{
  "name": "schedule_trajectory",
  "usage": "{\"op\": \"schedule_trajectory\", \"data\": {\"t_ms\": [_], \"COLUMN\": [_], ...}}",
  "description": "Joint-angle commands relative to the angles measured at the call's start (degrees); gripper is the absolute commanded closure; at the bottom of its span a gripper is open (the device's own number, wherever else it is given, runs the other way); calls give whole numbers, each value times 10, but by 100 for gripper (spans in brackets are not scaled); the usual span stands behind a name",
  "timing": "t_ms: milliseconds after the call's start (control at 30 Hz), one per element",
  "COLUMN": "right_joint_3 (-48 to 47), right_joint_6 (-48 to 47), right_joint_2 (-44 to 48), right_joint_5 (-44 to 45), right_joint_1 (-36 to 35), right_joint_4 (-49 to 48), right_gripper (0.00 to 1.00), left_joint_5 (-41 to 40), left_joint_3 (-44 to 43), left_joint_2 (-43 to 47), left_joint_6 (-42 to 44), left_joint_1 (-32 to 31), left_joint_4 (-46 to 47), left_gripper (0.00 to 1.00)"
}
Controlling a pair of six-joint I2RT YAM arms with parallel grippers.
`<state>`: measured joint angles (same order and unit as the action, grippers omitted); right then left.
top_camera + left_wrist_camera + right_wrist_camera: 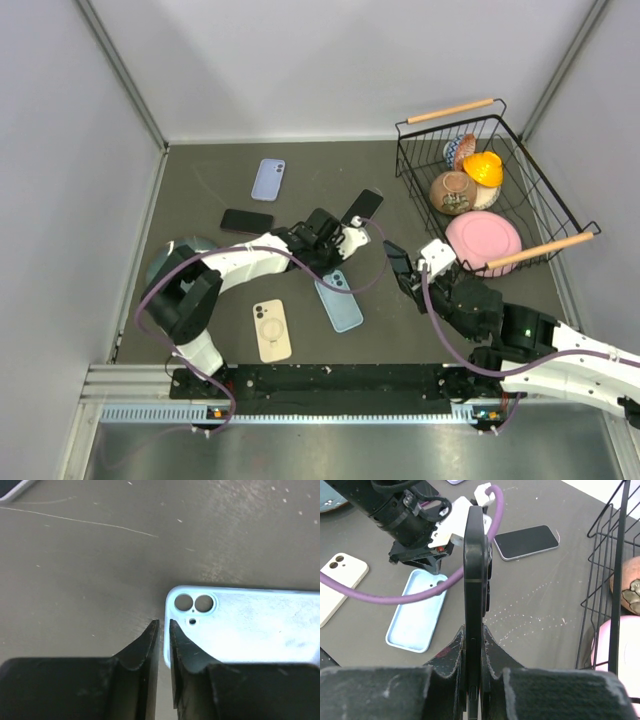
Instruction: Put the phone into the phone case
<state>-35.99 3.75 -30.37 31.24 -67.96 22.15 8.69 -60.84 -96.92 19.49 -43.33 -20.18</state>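
Currently right gripper [475, 630] is pinching the black slab phone [474, 555] edge-up; pale-blue plastic case [417, 610] is lying leftward; left gripper [164, 625] is sitting barely parted at its rim, grip unclear.

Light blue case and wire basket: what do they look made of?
Light blue case: likely soft silicone or matte plastic, going by its dull, diffuse sheen and rounded moulded edges. Wire basket: thin metal rods, probably with a black coating, since the dark finish is even. Its handles look like bare pale wood dowels.
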Motion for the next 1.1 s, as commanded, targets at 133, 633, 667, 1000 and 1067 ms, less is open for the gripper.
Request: {"op": "schedule_trajectory", "data": {"t_ms": [133, 633, 667, 1000, 1067], "right_joint_3": [-59, -161, -166, -224, -225], "right_joint_6": [42, 114, 118, 137, 143], "right_joint_2": [2, -211, -223, -413, -445], "right_joint_5": [19, -301, -328, -543, -551], "right_joint_1": [5, 165, 178, 223, 233], "right_joint_4": [4, 9, 4, -4, -10], "right_gripper": [100, 100, 100, 100, 100], "left_joint_5": [-122, -64, -21, 168, 190], "left_joint_3": [2, 87, 100, 197, 220], "left_joint_2": [76, 356, 365, 387, 368], "left_joint_6": [-113, -444, -437, -472, -470], "left_joint_1": [13, 249, 258, 263, 262], "left_joint_4": [127, 127, 125, 101, 107], "left_gripper": [22, 1, 1, 82, 99]}}
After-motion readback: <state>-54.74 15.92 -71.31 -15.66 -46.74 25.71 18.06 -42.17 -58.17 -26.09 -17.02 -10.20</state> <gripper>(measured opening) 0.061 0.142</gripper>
